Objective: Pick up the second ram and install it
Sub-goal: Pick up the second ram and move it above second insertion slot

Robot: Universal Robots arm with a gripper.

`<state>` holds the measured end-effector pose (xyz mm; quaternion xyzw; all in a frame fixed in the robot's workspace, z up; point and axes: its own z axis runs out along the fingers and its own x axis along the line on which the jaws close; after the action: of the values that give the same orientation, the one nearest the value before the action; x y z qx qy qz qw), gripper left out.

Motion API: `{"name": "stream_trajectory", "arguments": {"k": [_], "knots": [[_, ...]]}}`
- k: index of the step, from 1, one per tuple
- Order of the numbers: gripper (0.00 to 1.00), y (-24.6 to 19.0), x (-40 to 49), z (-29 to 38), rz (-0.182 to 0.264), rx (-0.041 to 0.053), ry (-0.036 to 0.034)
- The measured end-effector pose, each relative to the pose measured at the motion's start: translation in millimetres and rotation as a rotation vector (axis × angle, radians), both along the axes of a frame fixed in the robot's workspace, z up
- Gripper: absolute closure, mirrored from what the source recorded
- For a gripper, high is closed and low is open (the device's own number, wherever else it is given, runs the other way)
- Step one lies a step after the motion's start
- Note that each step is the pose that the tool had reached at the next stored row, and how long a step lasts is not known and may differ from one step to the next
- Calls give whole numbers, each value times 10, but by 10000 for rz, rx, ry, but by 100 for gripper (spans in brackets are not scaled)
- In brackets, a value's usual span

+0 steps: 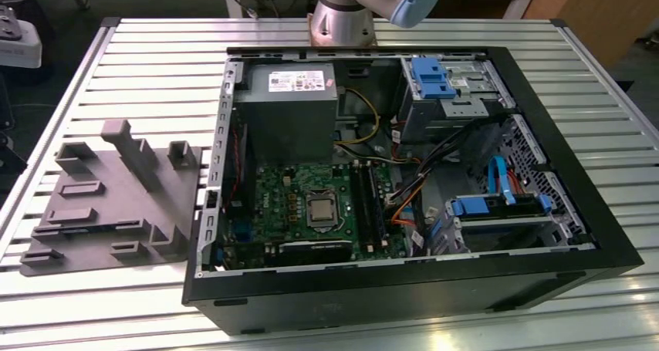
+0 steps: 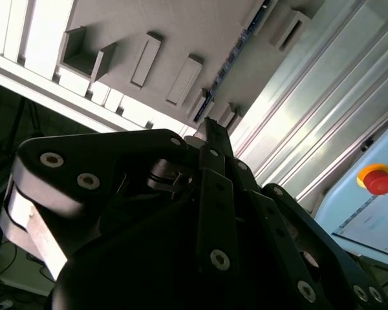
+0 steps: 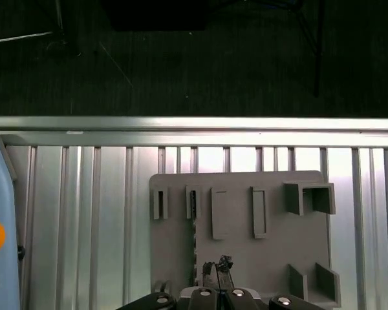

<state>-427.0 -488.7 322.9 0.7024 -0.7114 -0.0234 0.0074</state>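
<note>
On the holder (image 3: 258, 265), second ram (image 3: 194, 239) lies near gripper (image 3: 217, 272)

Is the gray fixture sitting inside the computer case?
No; the exterior view shows the gray fixture lying on the slatted table, outside the open computer case.

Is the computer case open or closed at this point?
Open. The computer case has no side panel on top, so the motherboard and power supply show inside.

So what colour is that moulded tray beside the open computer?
The tray is plain grey all over; the exterior view shows it best.
</note>
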Motion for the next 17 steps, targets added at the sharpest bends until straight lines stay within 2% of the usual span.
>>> {"name": "stream_trajectory", "arguments": {"k": [17], "knots": [[89,0,-1,-51,0,-1,0]]}}
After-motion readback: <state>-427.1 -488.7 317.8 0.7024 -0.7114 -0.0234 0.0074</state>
